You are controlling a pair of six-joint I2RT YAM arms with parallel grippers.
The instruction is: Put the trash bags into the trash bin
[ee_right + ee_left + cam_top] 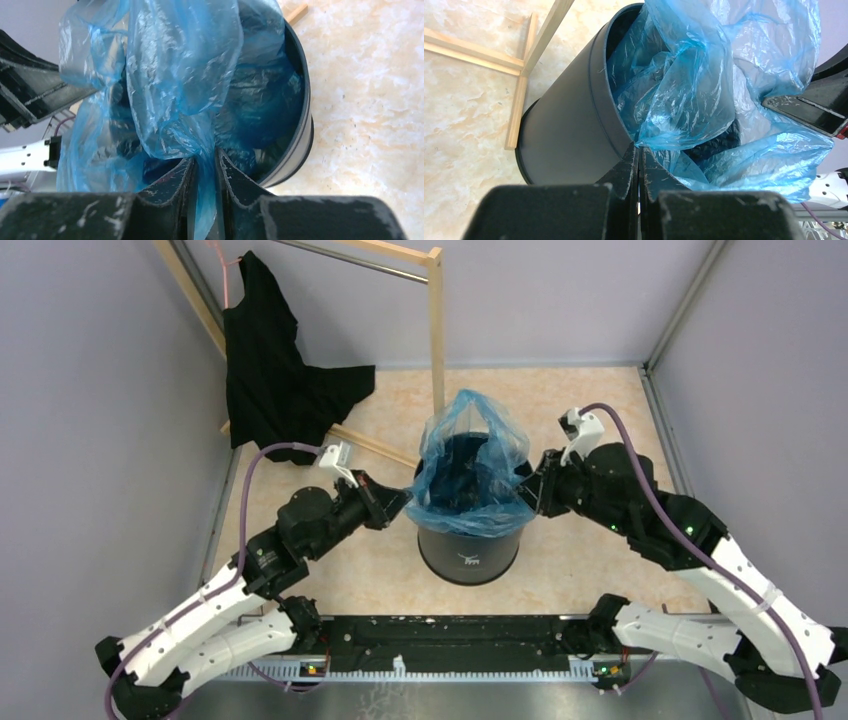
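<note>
The dark trash bin (470,552) stands mid-table with its white logo facing the near edge. The light-blue trash bag (468,465) sits in its mouth and bulges up above the rim, with part draped over the front. My left gripper (403,503) is at the bin's left rim. In the left wrist view it (638,148) is shut with the bag's (684,85) edge at its tips, beside the bin wall (569,140). My right gripper (530,490) is at the right rim. In the right wrist view it (205,156) is shut on a fold of the bag (180,75) over the bin rim (301,125).
A black garment (265,370) hangs on a wooden rack (435,320) at the back left. The rack's base bars (519,100) lie on the floor close behind the bin. Grey walls close in the left, right and back sides.
</note>
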